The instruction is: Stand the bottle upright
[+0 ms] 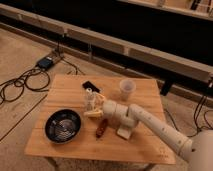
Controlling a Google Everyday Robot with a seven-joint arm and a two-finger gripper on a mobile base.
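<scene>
The bottle (90, 101) stands upright near the middle of the wooden table (60, 90). It is small and clear, with a white cap on top. My gripper (95, 105) reaches in from the right at bottle height. Its pale yellow fingers (93, 114) sit on either side of the bottle, one behind and one in front, with a gap wider than the bottle. The white arm runs from the gripper down to the lower right corner of the view.
A translucent cup (127, 89) stands at the back right of the table and a black phone (91, 86) lies just behind the bottle. A black bowl (63, 125) sits front left. A reddish-brown oblong object (101, 128) lies under the arm. Cables cross the floor at left.
</scene>
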